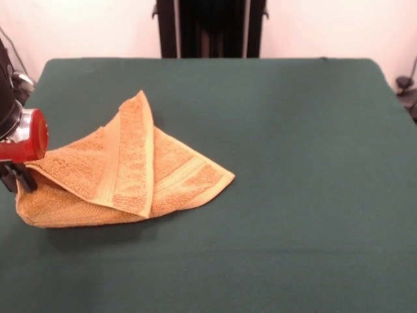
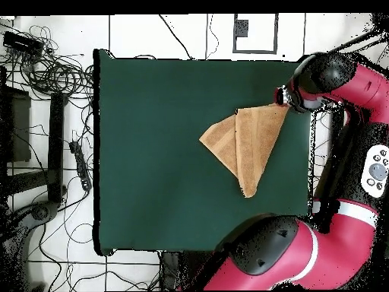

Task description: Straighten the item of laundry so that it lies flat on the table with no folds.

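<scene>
A large rectangular table (image 1: 293,195) covered in dark green cloth carries a single thing: a small orange-tan terry-cloth towel (image 1: 124,169) with ribbed border bands. The towel lies folded over itself into overlapping triangular flaps, near one side edge of the table.

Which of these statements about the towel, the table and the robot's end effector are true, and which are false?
1. The towel lies fully flat. False: it is folded over itself into a rough triangle.
2. The end effector is at a corner of the towel. True.
3. The table has a dark green surface. True.
4. The towel covers most of the table. False: it takes up a small part.
5. The towel is blue. False: it is orange-tan.
</scene>
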